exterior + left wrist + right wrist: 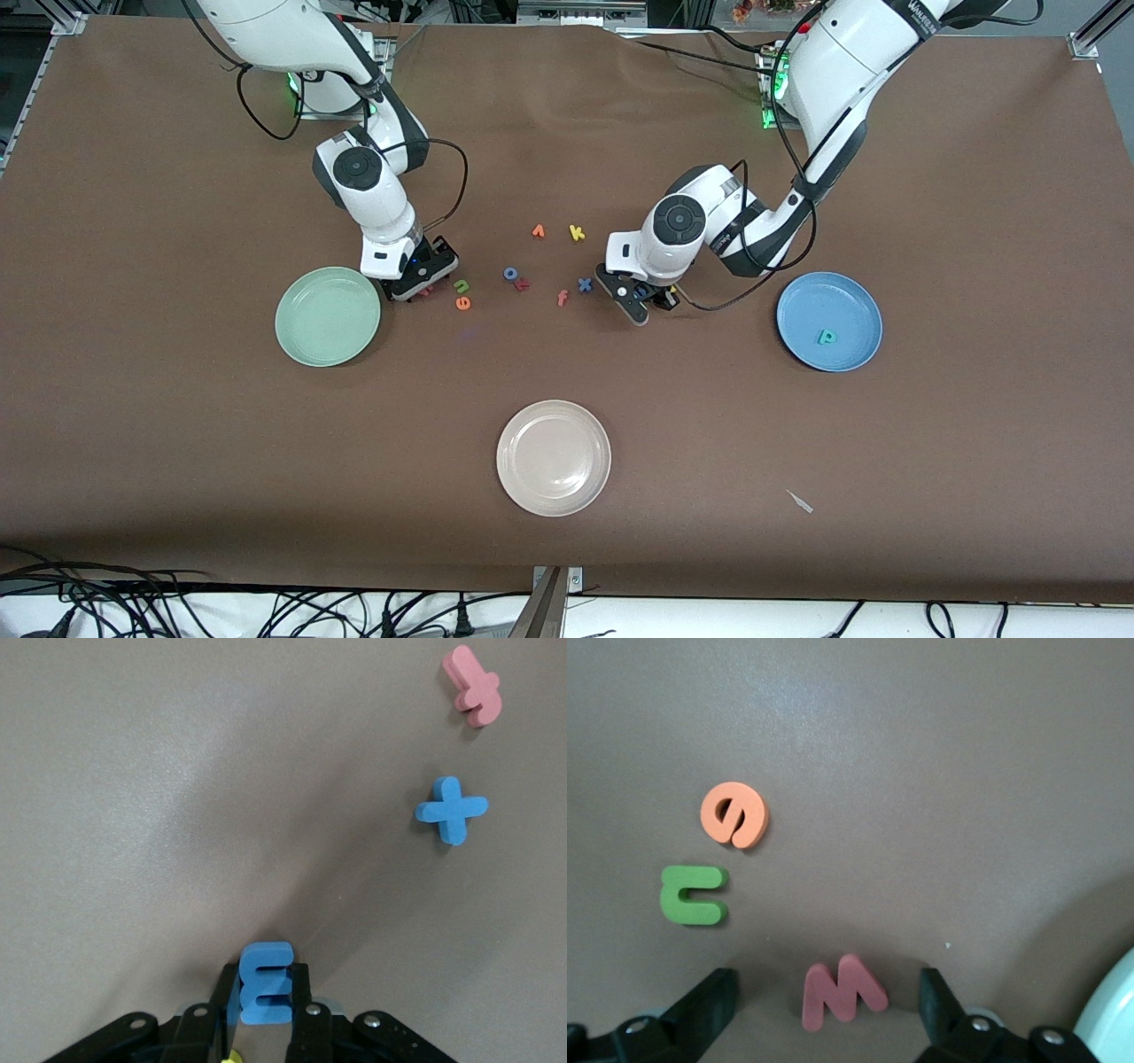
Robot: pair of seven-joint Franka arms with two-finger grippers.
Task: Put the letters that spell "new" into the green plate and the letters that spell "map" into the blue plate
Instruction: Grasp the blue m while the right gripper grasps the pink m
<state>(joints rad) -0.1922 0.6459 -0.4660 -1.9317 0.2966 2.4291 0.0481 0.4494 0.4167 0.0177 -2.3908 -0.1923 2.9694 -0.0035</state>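
Now the left gripper [266, 1028] is pinching the blue m [265, 983] on the table, at 9 o'clock from the blue plate [797, 332], where the p [826, 336] is already lying. Meanwhile the right gripper [828, 1005] is straddling the w [840, 990] with fingers spread, beside the green plate [306, 346]. Next, I judge, the m needs lifting clear and carrying to the blue plate.

- Three plates: a green plate [306, 341], a blue plate [850, 306] and a beige plate [554, 496].
- At least eleven foam letters [577, 232] showed, one in the blue plate.
- Two grippers: the left gripper [651, 306] and the right gripper [423, 285].
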